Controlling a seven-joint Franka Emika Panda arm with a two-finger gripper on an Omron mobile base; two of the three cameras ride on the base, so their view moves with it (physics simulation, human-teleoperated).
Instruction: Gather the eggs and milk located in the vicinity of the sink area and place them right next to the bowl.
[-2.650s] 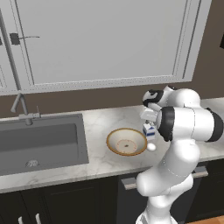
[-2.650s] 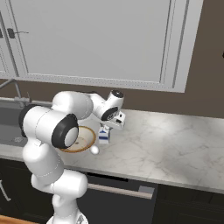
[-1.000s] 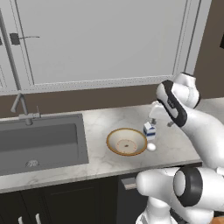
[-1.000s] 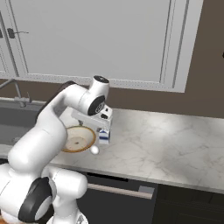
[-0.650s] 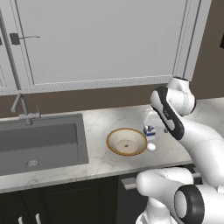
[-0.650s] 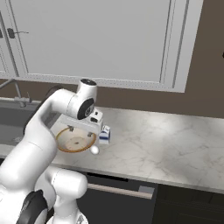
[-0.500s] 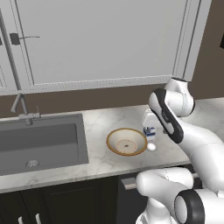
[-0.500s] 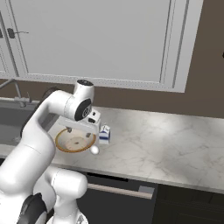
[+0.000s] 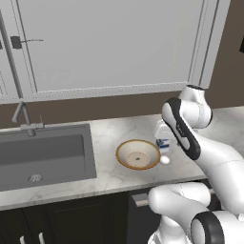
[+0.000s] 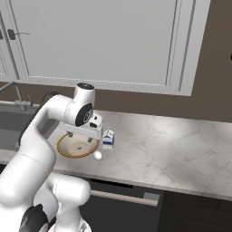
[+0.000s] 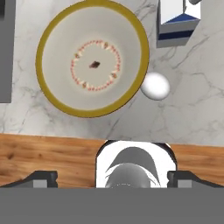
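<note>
**Milk and egg both down beside the bowl**

Big picture first: white cabinets (image 9: 109, 45) above, a pale marbled table (image 10: 172, 145) running wide, the dark sink (image 9: 45, 155) off at its far end; nothing seen in the basin from here; then the bowl (image 11: 92, 59), the milk (image 11: 177, 19) upright just beside its rim, and the egg (image 11: 155, 85) just beside the rim too; the hand (image 10: 81, 131) hovers above them, jaws spread, holding nothing; I'd judge the gathering finished; next move calls only for lifting clear without nudging that egg.
</note>
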